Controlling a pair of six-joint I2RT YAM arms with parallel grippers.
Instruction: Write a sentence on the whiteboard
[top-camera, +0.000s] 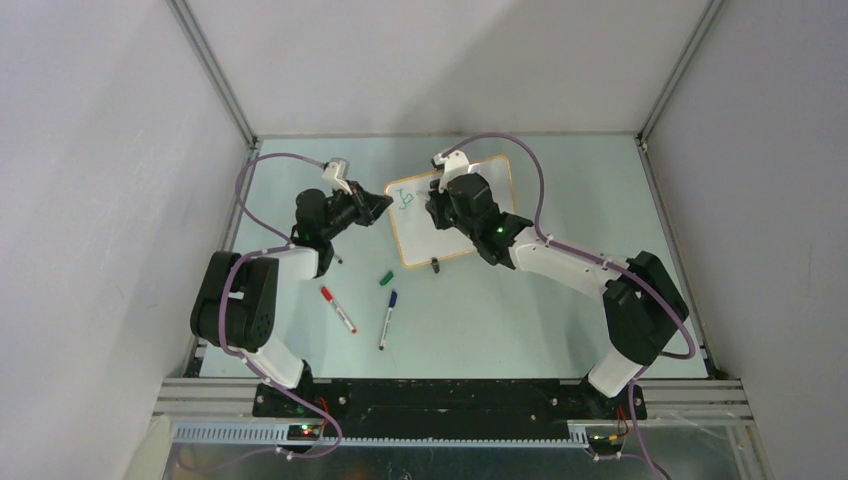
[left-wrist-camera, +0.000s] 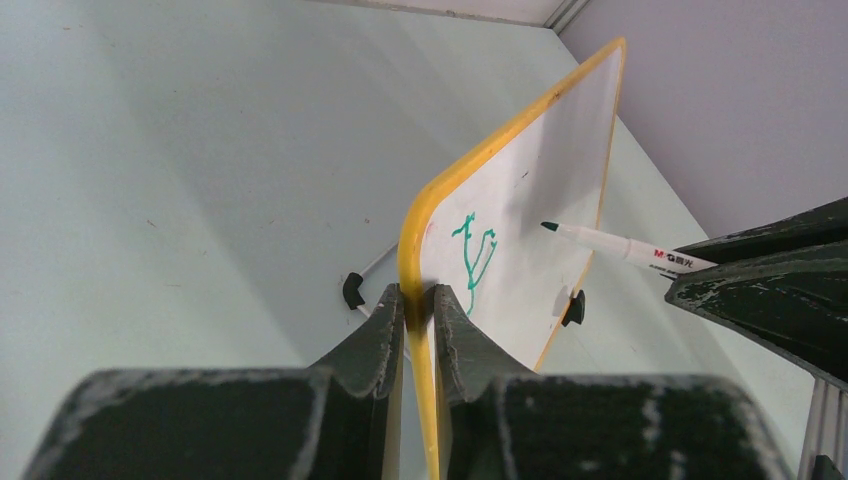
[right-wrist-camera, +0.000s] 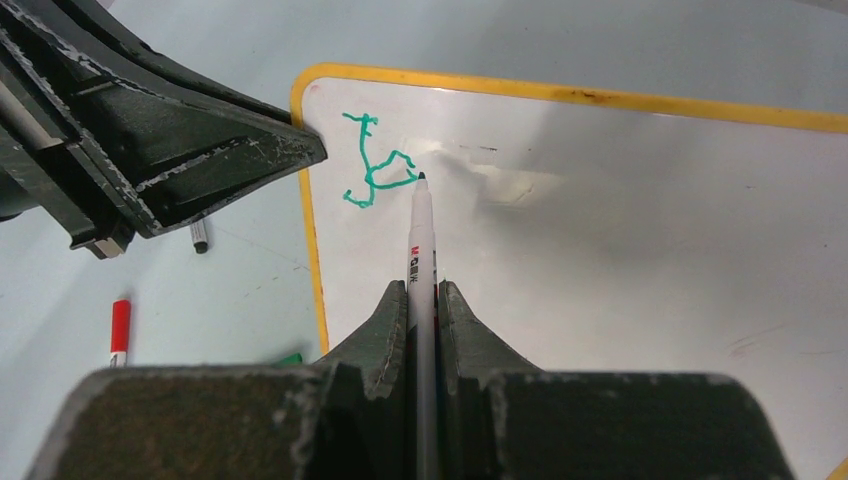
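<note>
Right gripper (right-wrist-camera: 412, 295): jaws pressed together on a pen (right-wrist-camera: 420, 240), which sticks out forward between the fingers, tip away from the wrist.
Left gripper (left-wrist-camera: 420, 300): clamped on the yellow-orange edge of the whiteboard (right-wrist-camera: 620, 250), one finger on each face, near a rounded corner.
Whiteboard: on the table (top-camera: 590, 200), in the far middle part between the two arms; the left arm reaches it from the left and the right arm hangs over its middle. Whether it lies flat or is tipped up cannot be told.
Feet: two small black clips show in the left wrist view, one (left-wrist-camera: 352, 291) behind the board and one (left-wrist-camera: 573, 307) on its lower edge.
Sentence (right-wrist-camera: 375, 165): only a few thin green strokes, close to the corner that the left gripper holds; the rest of the white face is bare apart from faint smudges.
Pen: white barrel with a red and black print, dark tip at the right end of the green strokes; whether it presses on the surface is not clear.
Red marker (top-camera: 338, 309): lying on the table near the left arm, well apart from the board.
Blue marker (top-camera: 387, 318): lying just right of the red one.
Green cap (top-camera: 386, 277): on the table between the markers and the board's near edge.
</note>
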